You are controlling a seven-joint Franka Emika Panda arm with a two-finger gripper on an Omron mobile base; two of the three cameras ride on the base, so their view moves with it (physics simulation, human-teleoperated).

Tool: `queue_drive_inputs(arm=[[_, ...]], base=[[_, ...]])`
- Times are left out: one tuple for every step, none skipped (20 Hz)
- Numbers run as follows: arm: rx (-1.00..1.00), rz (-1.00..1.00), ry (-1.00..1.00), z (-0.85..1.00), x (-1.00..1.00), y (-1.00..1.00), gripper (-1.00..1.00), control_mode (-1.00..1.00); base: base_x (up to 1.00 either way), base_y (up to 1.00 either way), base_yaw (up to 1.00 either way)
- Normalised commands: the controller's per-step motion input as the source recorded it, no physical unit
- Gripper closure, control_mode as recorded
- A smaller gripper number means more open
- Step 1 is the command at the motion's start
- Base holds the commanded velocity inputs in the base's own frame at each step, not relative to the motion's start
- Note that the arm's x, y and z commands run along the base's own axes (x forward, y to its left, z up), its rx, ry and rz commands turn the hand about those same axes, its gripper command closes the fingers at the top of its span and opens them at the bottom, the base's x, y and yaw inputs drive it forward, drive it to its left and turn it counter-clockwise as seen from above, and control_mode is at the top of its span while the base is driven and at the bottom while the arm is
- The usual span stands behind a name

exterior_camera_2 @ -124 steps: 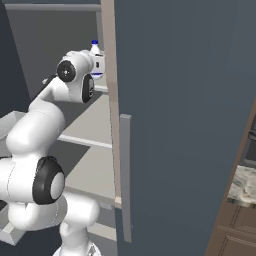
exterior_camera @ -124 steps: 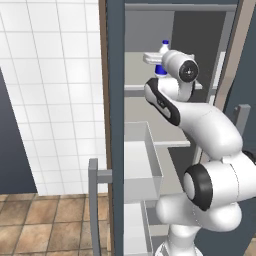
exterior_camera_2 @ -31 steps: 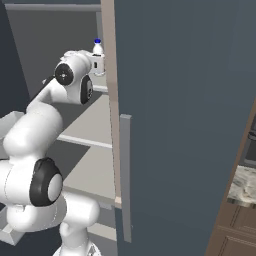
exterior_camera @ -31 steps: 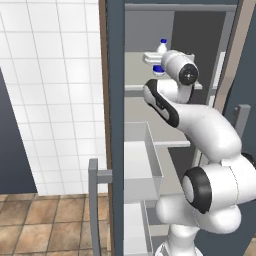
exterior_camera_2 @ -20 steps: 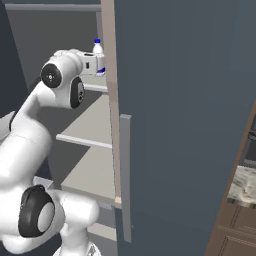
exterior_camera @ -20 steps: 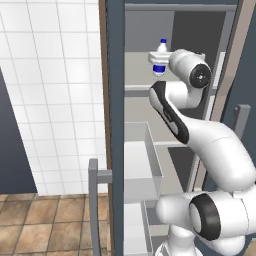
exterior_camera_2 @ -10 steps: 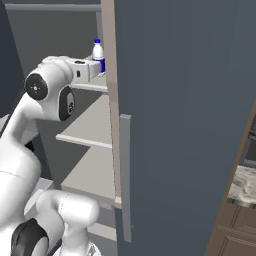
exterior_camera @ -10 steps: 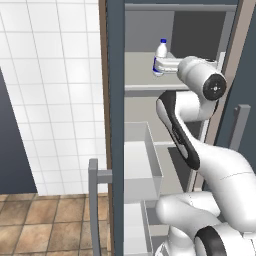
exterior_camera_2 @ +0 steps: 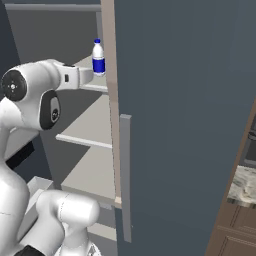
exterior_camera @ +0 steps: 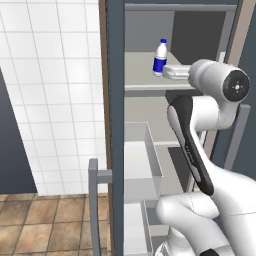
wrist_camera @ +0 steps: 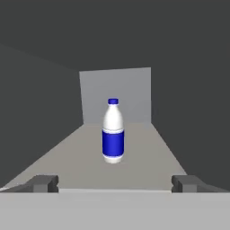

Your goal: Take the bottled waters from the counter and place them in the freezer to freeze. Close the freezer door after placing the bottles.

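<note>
One gripper [wrist_camera: 115,183]: I see its jaws spread wide in the hand view, gripping nothing, the two dark fingertips [wrist_camera: 44,183] well apart at the near edge of the shelf.
Hand position: I have it level with the upper shelf [exterior_camera: 145,75], pointing into the freezer [exterior_camera: 150,130], just short of the bottle.
Bottle [wrist_camera: 112,131]: blue-capped, blue label band, standing upright on the upper shelf, apart from the fingertips and farther in, roughly centred between them.
Bottle in the base views: I see it upright [exterior_camera: 160,57] just left of the hand from the left base view, and [exterior_camera_2: 98,58] close to the freezer's right wall from the right base view.
Arm [exterior_camera: 210,95]: it reaches up from the base, wrist bent toward the shelf.
Freezer interior: pale grey shelves, with a white bin [exterior_camera: 142,162] below the upper shelf.
Freezer door [exterior_camera_2: 185,125]: I see it standing open on the left, its grey bar handle [exterior_camera_2: 125,177] on the near edge.
Surroundings: white tiled wall [exterior_camera: 55,95] to the left, brown tile floor [exterior_camera: 42,225] below.
</note>
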Motion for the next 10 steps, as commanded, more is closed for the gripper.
queue_drive_inputs(arm=[[0.00,0.00,0.23,0.00,-0.53,0.00,-1.00,-1.00],[0.00,0.00,0.23,0.00,-0.49,0.00,-1.00,-1.00],[0.00,0.00,0.25,0.00,-0.44,0.00,-1.00,-1.00],[0.00,0.00,0.26,0.00,-0.36,0.00,-1.00,-1.00],[0.00,0.00,0.25,0.00,-0.34,0.00,-1.00,-1.00],[0.00,0.00,0.24,0.00,-0.36,0.00,-1.00,-1.00],[0.00,0.00,0.21,-0.04,-0.39,0.00,-1.00,-1.00],[0.00,0.00,0.19,-0.11,-0.43,0.00,-1.00,-1.00],[0.00,0.00,0.17,-0.16,-0.44,0.00,-1.00,-1.00],[0.00,0.00,0.18,-0.14,-0.39,0.00,-1.00,-1.00]], base=[[0.00,0.00,0.00],[0.00,0.00,0.00],[0.00,0.00,0.00],[0.00,0.00,0.00],[0.00,0.00,0.00],[0.00,0.00,0.00],[0.00,0.00,0.00],[0.00,0.00,0.00],[0.00,0.00,0.00],[0.00,0.00,0.00]])
